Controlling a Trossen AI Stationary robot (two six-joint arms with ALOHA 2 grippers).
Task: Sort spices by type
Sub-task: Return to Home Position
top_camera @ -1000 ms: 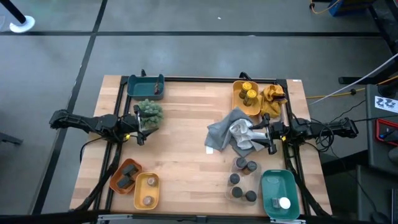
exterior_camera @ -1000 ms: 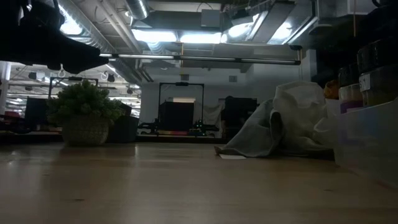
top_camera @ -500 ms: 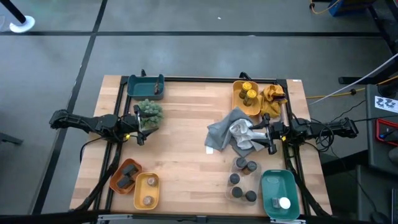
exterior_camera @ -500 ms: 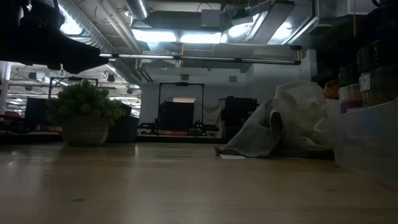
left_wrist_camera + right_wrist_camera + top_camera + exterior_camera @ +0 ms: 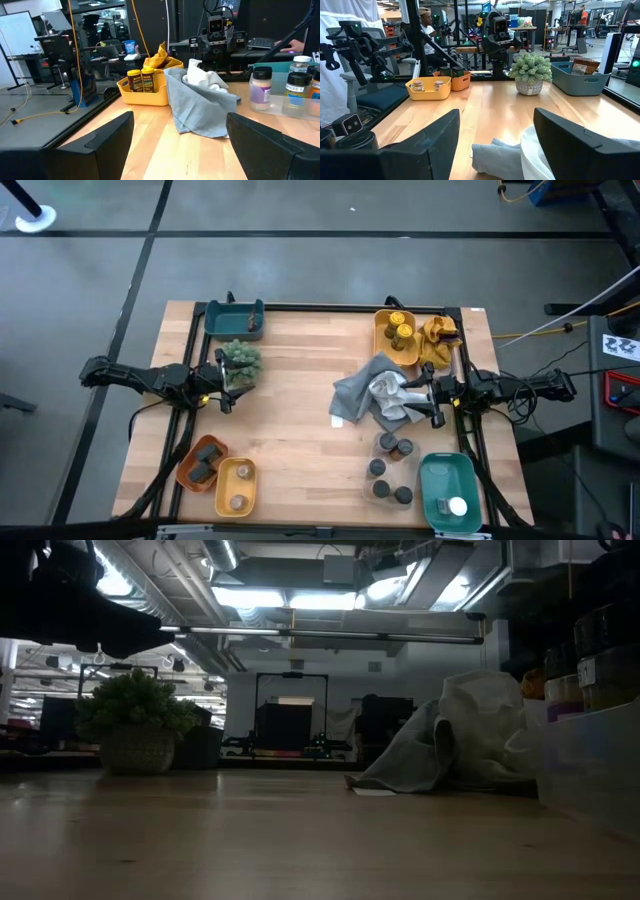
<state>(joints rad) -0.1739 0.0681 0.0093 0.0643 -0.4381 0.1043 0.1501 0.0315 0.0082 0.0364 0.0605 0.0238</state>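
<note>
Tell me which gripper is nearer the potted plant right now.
Left. The left gripper, open, sits right beside the plant on the left side of the table. The right gripper, also open, is across the table over the grey cloth, well away from it.

The bushy green plant (image 5: 240,361) stands upright on the wooden table (image 5: 300,450), toward my left. Toward my right, a grey cloth (image 5: 358,394) lies crumpled with a white cloth (image 5: 388,390) bunched on it. A yellow cloth (image 5: 438,340) lies near the table's right edge.
</note>
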